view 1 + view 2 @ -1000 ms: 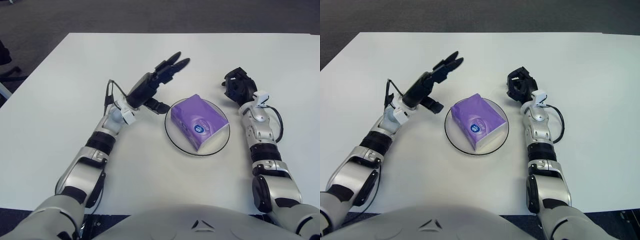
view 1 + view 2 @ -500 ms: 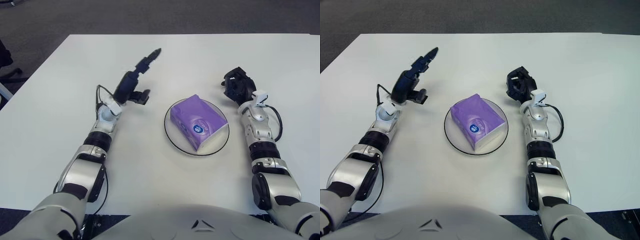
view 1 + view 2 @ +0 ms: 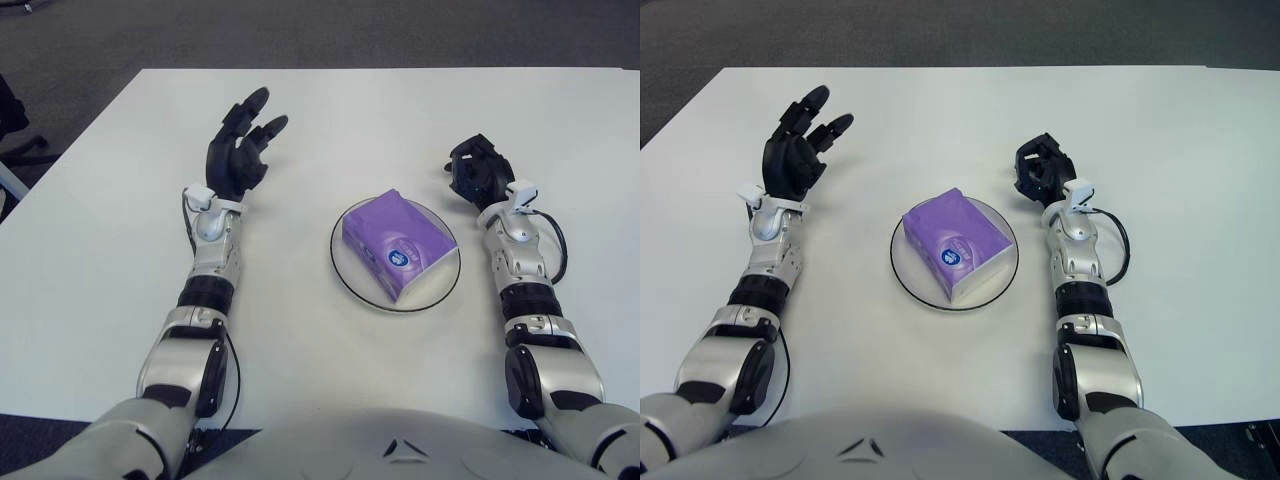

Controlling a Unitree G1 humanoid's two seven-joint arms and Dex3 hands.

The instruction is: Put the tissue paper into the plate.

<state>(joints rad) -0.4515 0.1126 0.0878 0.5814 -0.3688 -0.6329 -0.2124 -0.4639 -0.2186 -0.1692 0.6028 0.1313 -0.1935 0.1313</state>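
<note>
Left hand pulled back, tissue pack sits in plate — task looks done.
Left hand (image 3: 240, 150) now upper left of frame, fingers spread, empty, well clear of tissue pack (image 3: 397, 245) in plate (image 3: 345, 271); right hand (image 3: 475, 172) curled, idle, right of plate.

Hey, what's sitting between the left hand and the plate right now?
Nothing: only bare white table lies between the open left hand and the plate holding the tissue pack, clear in both eye views.

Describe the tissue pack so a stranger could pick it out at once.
On the white table, look between the two arms for the round clear plate. The tissue pack lies inside it: a soft purple packet with a round blue-and-white label, the only coloured thing there.
</note>
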